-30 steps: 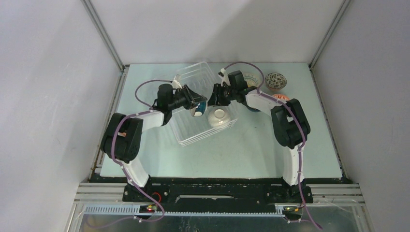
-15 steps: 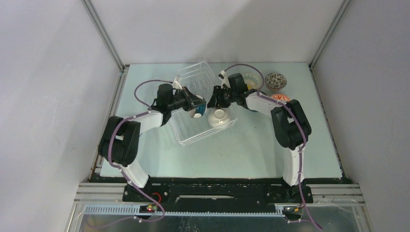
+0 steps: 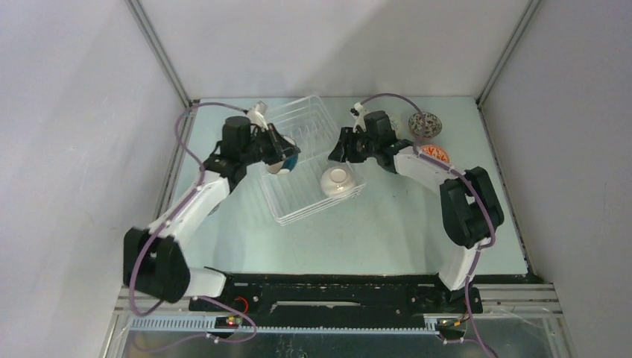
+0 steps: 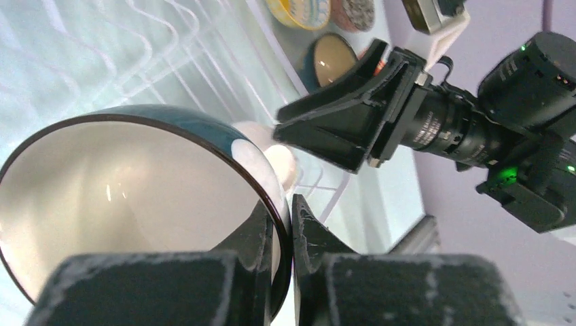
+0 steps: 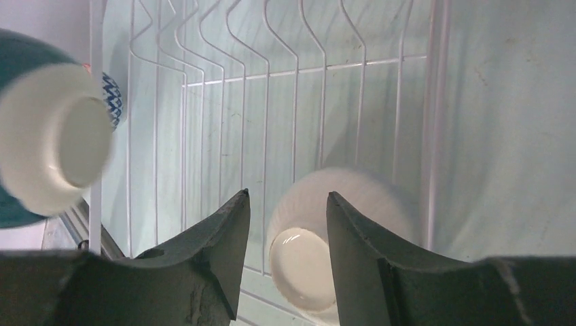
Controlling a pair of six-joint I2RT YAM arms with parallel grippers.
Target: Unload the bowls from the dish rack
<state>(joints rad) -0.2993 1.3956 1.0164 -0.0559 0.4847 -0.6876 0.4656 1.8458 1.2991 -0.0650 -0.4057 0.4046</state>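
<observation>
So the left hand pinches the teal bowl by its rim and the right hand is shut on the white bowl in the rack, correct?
Not quite: the right wrist view shows the right hand open above the white bowl, not shut on it. The left hand does pinch the teal bowl by its rim.

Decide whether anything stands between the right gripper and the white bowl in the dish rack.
Nothing visible does. The open right gripper hangs over the white bowl with only air between them; the wires of the dish rack lie beside and beneath the bowl.
</observation>
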